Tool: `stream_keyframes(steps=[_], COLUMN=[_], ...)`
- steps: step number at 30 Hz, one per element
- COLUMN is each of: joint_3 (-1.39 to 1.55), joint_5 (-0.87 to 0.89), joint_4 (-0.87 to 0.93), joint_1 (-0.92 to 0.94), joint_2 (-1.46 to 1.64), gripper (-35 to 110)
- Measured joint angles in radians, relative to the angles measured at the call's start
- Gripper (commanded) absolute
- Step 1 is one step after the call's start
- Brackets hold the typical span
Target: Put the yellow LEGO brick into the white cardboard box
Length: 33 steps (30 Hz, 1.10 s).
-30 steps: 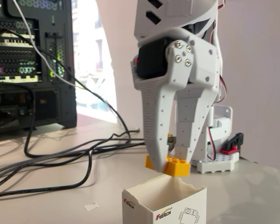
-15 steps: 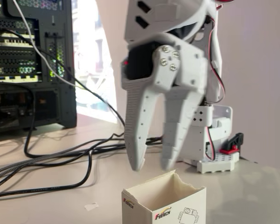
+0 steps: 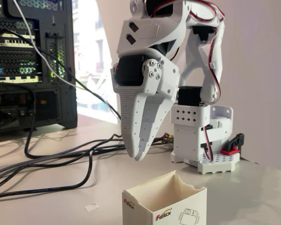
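We see one white arm on the table, its single gripper hanging point-down above and a little to the left of the one white cardboard box in the fixed view. The two fingers lie pressed together into one tapered tip, with no gap between them and nothing caught there, so we read the gripper as closed and empty. Its tip is clear of the box rim, not touching it.

The box stands upright at the bottom edge of the picture, its ragged top open toward us. We count one red-black logo on each of its two visible faces, and one line-drawn robot on the right face. We look into the upper part of the box only; the floor of it is hidden by the front wall, so we cannot tell whether the yellow LEGO brick lies inside.

Behind the gripper stands the arm's one base, set on a white studded plate with one red-and-black clamp at its right. Several dark cables run across the table from one computer case at the left. One small scrap of paper lies left of the box.
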Motion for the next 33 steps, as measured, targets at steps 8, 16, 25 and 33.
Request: stream_keyframes(steps=[8,16,25,33], joint_3=[0.268,0.456,0.568,0.592], joint_5=[-0.083,-0.094,-0.103,-0.104], joint_4=[-0.061,-0.067,-0.041,-0.003], joint_1=[0.072,0.118,0.161,0.183], joint_2=[0.291,0.557,0.831,0.934], gripper=[-9,-9,-9,-9])
